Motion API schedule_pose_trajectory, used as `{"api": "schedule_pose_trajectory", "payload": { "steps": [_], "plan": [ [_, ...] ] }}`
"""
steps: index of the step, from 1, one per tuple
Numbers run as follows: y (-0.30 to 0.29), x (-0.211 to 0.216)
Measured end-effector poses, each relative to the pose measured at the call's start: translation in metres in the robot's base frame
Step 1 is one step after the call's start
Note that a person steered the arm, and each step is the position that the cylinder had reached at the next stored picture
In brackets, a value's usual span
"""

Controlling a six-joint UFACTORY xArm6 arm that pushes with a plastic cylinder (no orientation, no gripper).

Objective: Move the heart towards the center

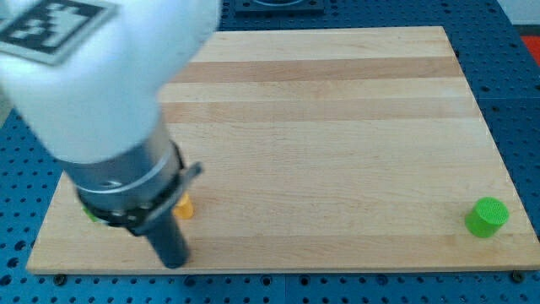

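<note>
My arm fills the view's left, a white housing over a dark rod. My tip [173, 260] rests on the wooden board [337, 127] near its bottom left edge. A small orange block [183, 208] shows just above and to the right of the tip, partly hidden behind the rod; its shape cannot be made out. A sliver of a green block [88, 214] peeks out at the left of the arm's collar, mostly hidden. A green cylinder [487, 217] stands at the board's bottom right corner, far from the tip.
The board lies on a blue perforated table [519, 101]. A black and white marker tag [51, 25] is on the arm housing at the view's top left.
</note>
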State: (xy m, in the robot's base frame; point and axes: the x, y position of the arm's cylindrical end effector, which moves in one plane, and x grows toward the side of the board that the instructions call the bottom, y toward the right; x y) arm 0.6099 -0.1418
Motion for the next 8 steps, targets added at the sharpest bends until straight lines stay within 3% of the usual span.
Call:
{"api": "schedule_pose_trajectory", "payload": {
  "steps": [1,4,8],
  "plan": [
    [-0.022,-0.012],
    [-0.014,-0.057],
    [0.088,-0.103]
  ]
}}
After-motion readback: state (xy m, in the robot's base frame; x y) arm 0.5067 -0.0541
